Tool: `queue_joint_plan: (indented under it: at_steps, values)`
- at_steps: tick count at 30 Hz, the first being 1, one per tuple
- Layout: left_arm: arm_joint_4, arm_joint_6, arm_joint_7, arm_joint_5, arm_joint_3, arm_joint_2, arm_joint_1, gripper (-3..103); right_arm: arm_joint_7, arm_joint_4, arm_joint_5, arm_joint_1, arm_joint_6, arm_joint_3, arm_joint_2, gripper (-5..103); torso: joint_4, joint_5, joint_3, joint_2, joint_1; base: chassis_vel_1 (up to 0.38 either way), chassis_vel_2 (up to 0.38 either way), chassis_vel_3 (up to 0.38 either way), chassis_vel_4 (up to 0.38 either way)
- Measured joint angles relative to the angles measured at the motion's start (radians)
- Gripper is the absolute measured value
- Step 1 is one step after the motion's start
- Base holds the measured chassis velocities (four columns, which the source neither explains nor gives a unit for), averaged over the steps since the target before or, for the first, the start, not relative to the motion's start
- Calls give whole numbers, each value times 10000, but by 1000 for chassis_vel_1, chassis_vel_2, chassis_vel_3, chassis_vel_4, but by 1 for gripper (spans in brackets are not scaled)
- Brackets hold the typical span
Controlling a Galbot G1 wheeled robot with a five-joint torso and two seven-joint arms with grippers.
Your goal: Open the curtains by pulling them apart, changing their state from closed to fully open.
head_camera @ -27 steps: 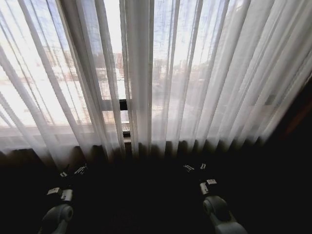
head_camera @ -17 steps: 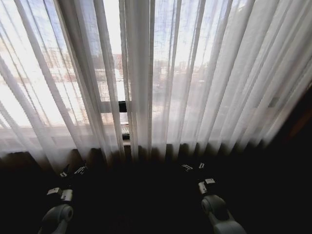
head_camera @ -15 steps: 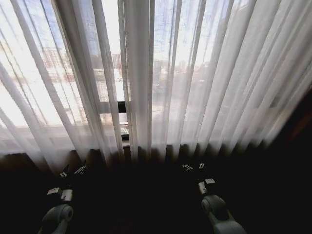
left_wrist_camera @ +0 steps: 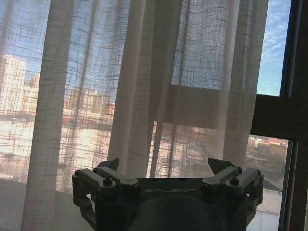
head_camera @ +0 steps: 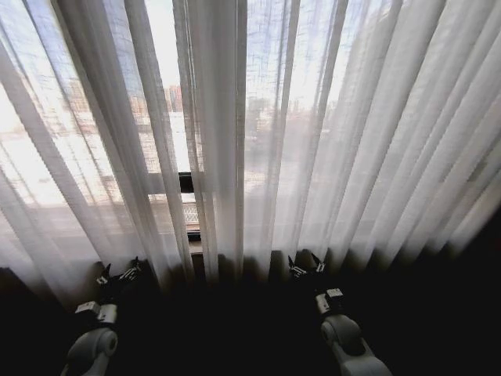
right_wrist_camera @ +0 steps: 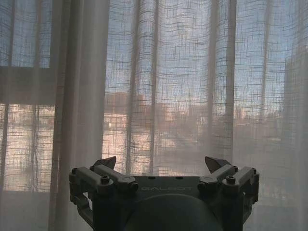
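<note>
Seen from the head camera: two sheer white curtains [head_camera: 313, 133] hanging across the whole window, woven thin enough to show buildings beyond, falling in long vertical pleats and meeting in a thick bunched fold near the middle. Just left of that fold, a narrow gap showing a dark window frame [head_camera: 186, 182]. Low down, two arms in shadow: left gripper [head_camera: 119, 273] near the hem of the left panel, right gripper [head_camera: 306, 264] at the hem of the right panel, both with fingers spread and holding nothing.

From the left wrist camera: left gripper [left_wrist_camera: 164, 165] with two pointed fingertips wide apart (nothing between them), facing coarse gauzy cloth with one dense beige fold, dark frame bars at one side.

From the right wrist camera: right gripper [right_wrist_camera: 163, 162], fingertips likewise parted and empty, facing the loosely woven curtain, close but apart from it.
</note>
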Motion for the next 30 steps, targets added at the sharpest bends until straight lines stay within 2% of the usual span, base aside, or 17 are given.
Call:
queue_joint_plan:
  at_steps: [3,7,18,24,26,30]
  values:
    - [0,0,0,0,1,0,-1,100,-70,-112,-146,104,194,-73,28,100,-4,-15,0,-1,3,-302,305,276,-341]
    - [0,0,1,0,1,0,-4,100,15,-327,-446,371,222,-314,27,100,-3,-6,5,-5,15,-216,228,185,-234]
    - [1,0,0,0,-1,0,4,100,388,-1713,-741,2042,224,-1422,96,100,2,-9,-6,9,-18,4,-4,1,5]
    - [0,0,1,0,1,0,1,100,516,-3080,-807,3286,306,-2095,467,100,-3,-8,1,0,-1,8,-10,-10,7]
    - [0,0,0,0,0,0,-1,100,583,-3982,-855,4241,443,-2342,833,100,0,-9,5,-4,9,0,0,0,0]
    - [0,0,0,0,1,0,0,100,632,-4481,-856,4791,515,-2404,1065,100,3,-9,4,-4,7,0,0,0,0]
